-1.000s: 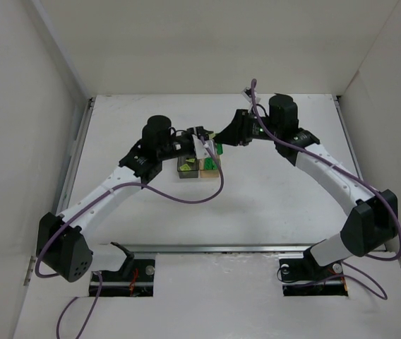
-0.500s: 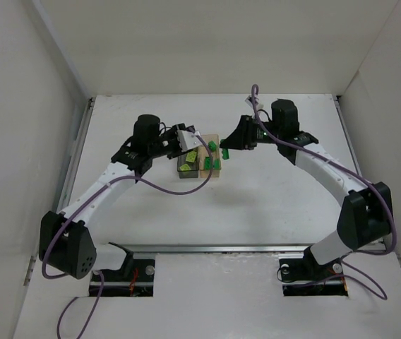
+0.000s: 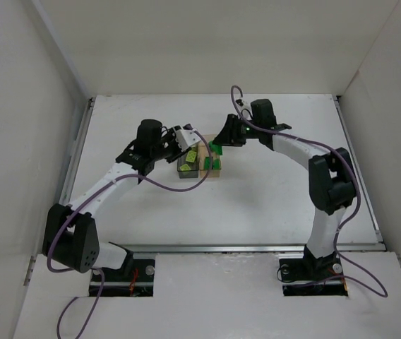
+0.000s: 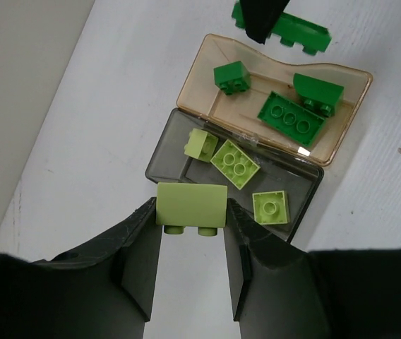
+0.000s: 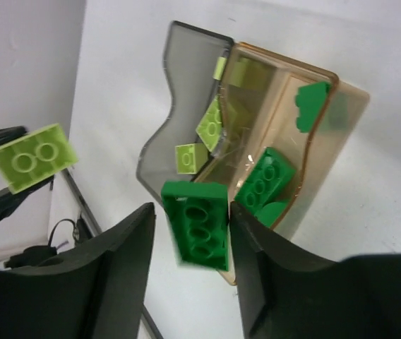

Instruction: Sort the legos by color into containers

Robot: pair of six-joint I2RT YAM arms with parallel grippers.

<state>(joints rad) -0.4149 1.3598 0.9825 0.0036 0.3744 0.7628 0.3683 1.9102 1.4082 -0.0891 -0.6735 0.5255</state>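
The smoky dark grey bin [image 4: 159, 159] holds three pale yellow-green bricks [image 4: 235, 164]. The amber bin [image 4: 349, 120] beside it holds three dark green bricks [image 4: 289, 119]. My left gripper [image 4: 191, 212] is shut on a pale yellow-green brick [image 4: 191, 205], held above the table just short of the grey bin. It also shows in the right wrist view. My right gripper [image 5: 193, 233] hovers over the far end of the amber bin [image 5: 327, 176]. A dark green brick [image 5: 197, 224] sits tilted and blurred between its jaws, with a slim gap at each side.
The two bins [image 3: 199, 167] stand side by side at mid table. White walls enclose the table on three sides. A metal rail [image 3: 243, 247] runs along the near edge. Purple cables hang from both arms.
My left gripper drew back left from over the bins with the pale brick. My right gripper came down over the amber bin, and its dark green brick now looks loose.
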